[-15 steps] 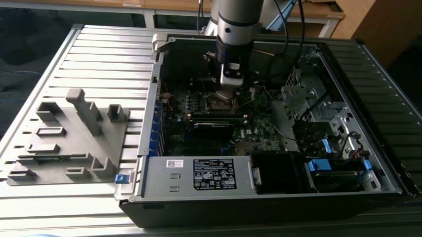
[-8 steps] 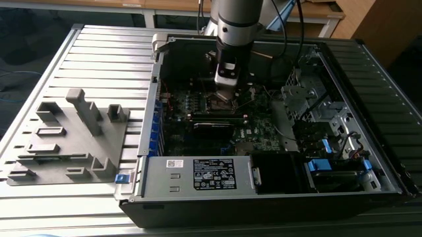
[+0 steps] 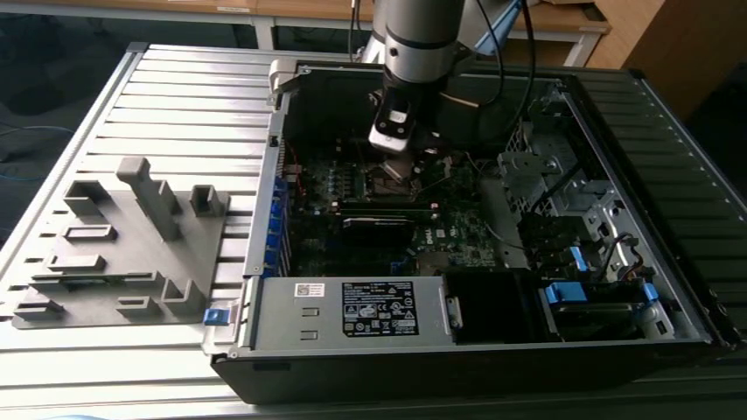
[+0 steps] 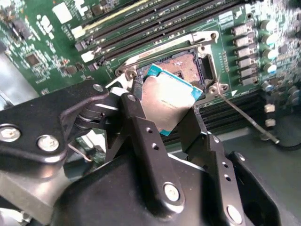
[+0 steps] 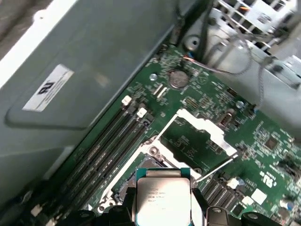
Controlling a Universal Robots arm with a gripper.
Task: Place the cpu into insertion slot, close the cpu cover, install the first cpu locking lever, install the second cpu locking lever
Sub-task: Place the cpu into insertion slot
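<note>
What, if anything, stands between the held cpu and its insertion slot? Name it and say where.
Nothing visible: the tool holds the cpu over the bare insertion slot, and the cpu cover is swung open beside it.

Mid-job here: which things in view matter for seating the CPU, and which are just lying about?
In the job:
black gripper, shut on the small square silver-grey cpu
open socket
thin silvery cpu cover frame, open
thin wire locking lever

Lying about:
grey plastic parts fixture
white-labelled metal power supply box
round silver coin battery
long black memory slots
</note>
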